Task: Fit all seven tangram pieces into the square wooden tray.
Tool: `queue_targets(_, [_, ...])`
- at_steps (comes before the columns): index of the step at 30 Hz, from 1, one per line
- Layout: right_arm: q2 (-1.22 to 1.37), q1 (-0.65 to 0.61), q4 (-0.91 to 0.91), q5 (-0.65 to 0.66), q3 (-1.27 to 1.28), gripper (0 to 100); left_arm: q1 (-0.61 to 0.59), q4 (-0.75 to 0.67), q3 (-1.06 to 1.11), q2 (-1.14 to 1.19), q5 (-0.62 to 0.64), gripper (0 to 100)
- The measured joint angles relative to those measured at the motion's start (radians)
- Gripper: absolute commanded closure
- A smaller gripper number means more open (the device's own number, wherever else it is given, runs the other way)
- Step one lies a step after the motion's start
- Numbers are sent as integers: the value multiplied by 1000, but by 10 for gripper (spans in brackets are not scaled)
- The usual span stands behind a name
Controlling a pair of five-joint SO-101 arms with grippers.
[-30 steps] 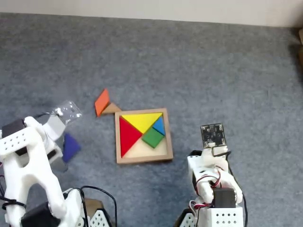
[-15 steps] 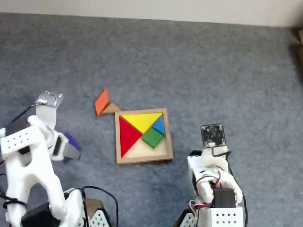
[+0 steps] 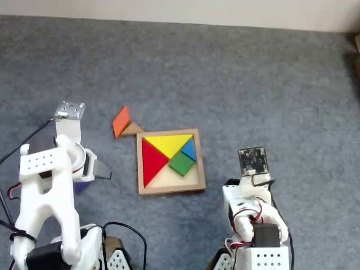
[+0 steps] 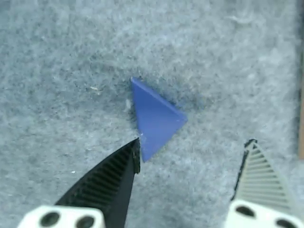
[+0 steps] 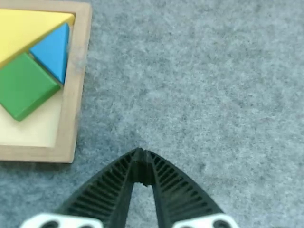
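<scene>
The square wooden tray (image 3: 170, 189) holds a red triangle (image 3: 152, 160), a yellow triangle (image 3: 169, 143), a light blue triangle (image 3: 189, 150) and a green square (image 3: 181, 163). An orange parallelogram (image 3: 120, 121) and a brown triangle (image 3: 133, 130) lie on the carpet off its far left corner. A dark blue triangle (image 4: 154, 118) lies left of the tray; my left gripper (image 4: 192, 146) hangs open just over it, the black fingertip (image 4: 134, 149) at one corner. My right gripper (image 5: 139, 156) is shut on nothing, over carpet right of the tray (image 5: 71, 95).
Grey carpet covers the table. The left arm's body (image 3: 50, 185) hides most of the dark blue triangle (image 3: 80, 186) from above. The right arm (image 3: 253, 214) stands at the near edge, right of the tray. A pale strip runs along the far edge.
The left arm has turned its wrist and moved level toward the tray, bringing its gripper over the dark blue triangle, which it now mostly covers from above. The right arm has not moved.
</scene>
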Motion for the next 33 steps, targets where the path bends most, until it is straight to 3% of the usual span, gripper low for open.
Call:
queue_targets(10, [0, 0, 0, 0, 0, 993, -71, -77, 34, 5, 0, 675])
queue_targets(15, [0, 0, 0, 0, 0, 993, -77, -144, 31, 133, 2, 711])
queue_targets(21, [0, 0, 0, 0, 0, 993, -75, -132, -63, 307, 3, 726])
queue_targets(28, [0, 0, 0, 0, 0, 993, -75, -129, -81, 330, 3, 727])
queue_targets(33, [0, 0, 0, 0, 0, 993, -75, -127, -81, 336, 5, 805])
